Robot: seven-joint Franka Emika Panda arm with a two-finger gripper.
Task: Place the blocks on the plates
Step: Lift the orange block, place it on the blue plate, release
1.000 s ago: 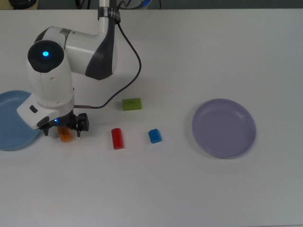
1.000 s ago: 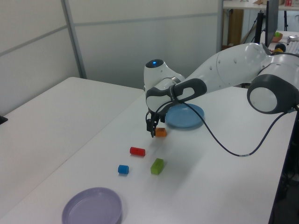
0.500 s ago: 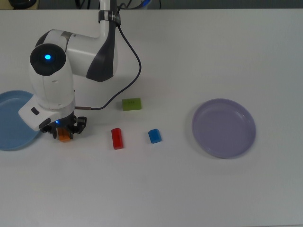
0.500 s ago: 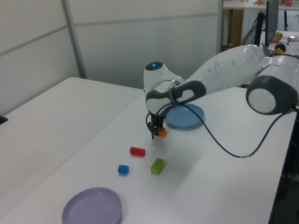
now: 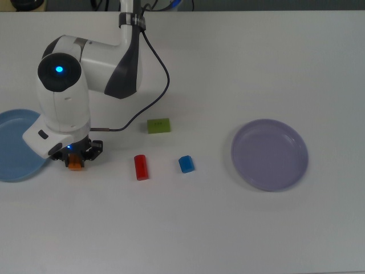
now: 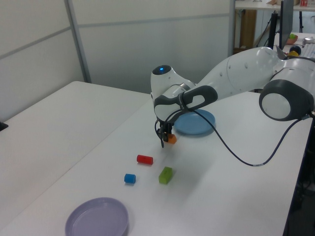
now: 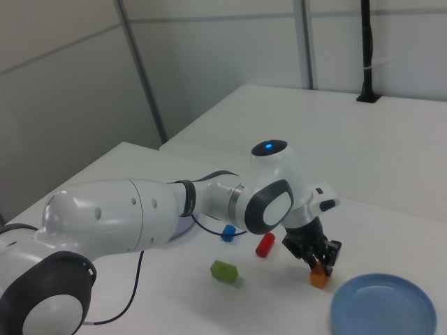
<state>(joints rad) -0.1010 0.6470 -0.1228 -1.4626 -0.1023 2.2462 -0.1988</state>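
Observation:
My gripper (image 5: 76,157) points down and is shut on the orange block (image 5: 75,164), just right of the light blue plate (image 5: 14,145) at the top view's left edge. In the left view the orange block (image 6: 172,139) sits between the fingers in front of the light blue plate (image 6: 194,123). On the table lie the lime-green block (image 5: 158,125), the red block (image 5: 141,167) and the blue block (image 5: 186,164). The lavender plate (image 5: 269,154) lies empty at the top view's right. The right view shows the gripper (image 7: 320,265) over the orange block (image 7: 319,278).
A black cable (image 5: 162,74) loops from the arm down to the wrist, passing near the green block. The arm's bulky white link (image 5: 63,97) covers the table behind the gripper. Grey partition walls (image 6: 147,44) stand beyond the table's far edge in the left view.
The fingers have drawn in around the orange block and now grip it. The wrist shifted slightly toward the block. The other blocks and both plates have not moved.

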